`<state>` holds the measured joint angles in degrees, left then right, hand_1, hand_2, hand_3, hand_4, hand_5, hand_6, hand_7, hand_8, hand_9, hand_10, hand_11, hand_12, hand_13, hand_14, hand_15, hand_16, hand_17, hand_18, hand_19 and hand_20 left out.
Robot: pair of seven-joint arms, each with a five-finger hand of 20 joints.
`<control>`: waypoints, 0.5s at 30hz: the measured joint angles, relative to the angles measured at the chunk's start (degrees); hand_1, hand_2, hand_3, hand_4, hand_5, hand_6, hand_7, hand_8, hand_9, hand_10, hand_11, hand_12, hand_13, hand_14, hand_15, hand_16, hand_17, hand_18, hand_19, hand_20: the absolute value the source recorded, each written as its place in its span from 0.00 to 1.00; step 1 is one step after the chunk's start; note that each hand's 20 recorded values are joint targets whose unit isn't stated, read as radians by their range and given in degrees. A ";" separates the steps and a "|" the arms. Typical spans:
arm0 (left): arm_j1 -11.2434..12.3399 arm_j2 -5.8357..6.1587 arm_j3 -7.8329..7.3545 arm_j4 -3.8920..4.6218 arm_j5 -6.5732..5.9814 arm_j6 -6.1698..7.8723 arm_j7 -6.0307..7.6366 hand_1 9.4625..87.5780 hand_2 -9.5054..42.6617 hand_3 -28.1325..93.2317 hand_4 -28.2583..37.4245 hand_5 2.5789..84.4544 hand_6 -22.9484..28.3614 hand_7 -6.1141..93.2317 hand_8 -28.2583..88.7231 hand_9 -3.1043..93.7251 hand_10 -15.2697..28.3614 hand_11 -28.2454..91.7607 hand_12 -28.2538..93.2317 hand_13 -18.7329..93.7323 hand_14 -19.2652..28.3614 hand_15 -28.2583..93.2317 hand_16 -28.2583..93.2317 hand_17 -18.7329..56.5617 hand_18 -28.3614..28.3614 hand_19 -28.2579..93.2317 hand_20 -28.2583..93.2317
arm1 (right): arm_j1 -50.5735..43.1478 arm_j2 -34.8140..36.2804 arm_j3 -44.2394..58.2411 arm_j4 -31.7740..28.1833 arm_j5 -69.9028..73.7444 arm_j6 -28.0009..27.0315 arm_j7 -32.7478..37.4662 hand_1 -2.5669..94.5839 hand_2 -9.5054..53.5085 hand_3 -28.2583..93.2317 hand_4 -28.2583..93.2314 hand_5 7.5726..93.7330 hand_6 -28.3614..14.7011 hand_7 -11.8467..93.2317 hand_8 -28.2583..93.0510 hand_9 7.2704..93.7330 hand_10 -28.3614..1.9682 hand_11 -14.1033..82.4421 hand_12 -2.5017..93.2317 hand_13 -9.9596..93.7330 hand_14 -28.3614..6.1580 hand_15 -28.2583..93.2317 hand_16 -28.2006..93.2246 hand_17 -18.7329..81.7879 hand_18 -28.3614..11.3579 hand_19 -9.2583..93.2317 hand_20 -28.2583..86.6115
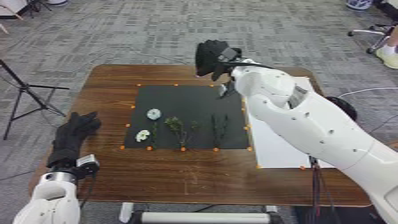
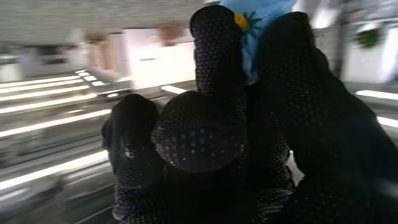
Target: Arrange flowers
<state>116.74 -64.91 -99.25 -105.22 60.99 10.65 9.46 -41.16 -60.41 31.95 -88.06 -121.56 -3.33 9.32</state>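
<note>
My right hand [image 1: 211,57] is over the table's far edge in the head view. In the right wrist view, that hand [image 2: 200,145] pinches a light blue thing [image 2: 271,7] with a yellow-orange spot between a finger and the thumb. My left hand [image 1: 75,131] lies at the table's left side, fingers relaxed and holding nothing. On the dark mat [image 1: 182,95] rest a pale blue flower [image 1: 154,114], a white flower [image 1: 143,135], a leafy green sprig [image 1: 174,124] and thin dark green stems [image 1: 218,131].
Small orange markers surround the mat on the brown table [image 1: 178,177]. A white sheet [image 1: 277,145] lies to the mat's right, partly under the right arm. Behind that arm is a black round object [image 1: 343,107]. A black tripod [image 1: 27,90] stands on the floor at the left.
</note>
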 measured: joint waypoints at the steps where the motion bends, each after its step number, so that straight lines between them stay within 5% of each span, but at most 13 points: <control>1: 0.00 0.01 -0.01 0.00 0.00 0.02 -0.01 0.13 0.44 0.71 0.00 0.59 0.54 0.18 0.19 0.54 0.70 0.40 0.33 0.51 0.79 0.39 0.24 0.34 0.71 0.33 0.38 | 0.13 -1.65 -0.05 0.22 -1.04 -1.81 -0.75 0.62 0.00 0.71 0.08 0.82 0.73 0.31 0.28 0.92 0.62 0.25 0.35 0.93 0.76 0.77 0.50 0.76 0.32 1.00 0.76; 8: 0.27 0.06 -0.10 -0.10 -0.17 0.42 0.02 0.12 0.44 0.71 0.00 0.58 0.54 0.18 0.19 0.54 0.70 0.41 0.33 0.51 0.80 0.39 0.24 0.34 0.71 0.33 0.38 | -0.46 -10.31 -0.80 1.83 -7.46 -16.95 -4.42 0.62 0.00 0.71 0.08 0.82 0.73 0.31 0.28 0.92 0.62 0.25 0.35 0.93 0.76 0.77 0.50 0.76 0.31 1.00 0.76; 15: 0.30 0.06 -0.08 -0.08 -0.23 0.41 0.04 0.13 0.44 0.71 0.00 0.59 0.54 0.18 0.19 0.54 0.70 0.41 0.33 0.51 0.80 0.39 0.24 0.34 0.71 0.33 0.38 | -3.75 -12.35 -1.17 3.21 -9.60 -17.76 -5.69 0.61 0.00 0.71 0.08 0.82 0.74 0.31 0.28 0.92 0.62 0.25 0.34 0.93 0.75 0.77 0.50 0.76 0.31 1.00 0.77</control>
<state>117.04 -64.85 -99.33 -105.31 60.75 11.06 9.50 -44.91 -72.76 30.78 -84.85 -131.16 -21.10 3.63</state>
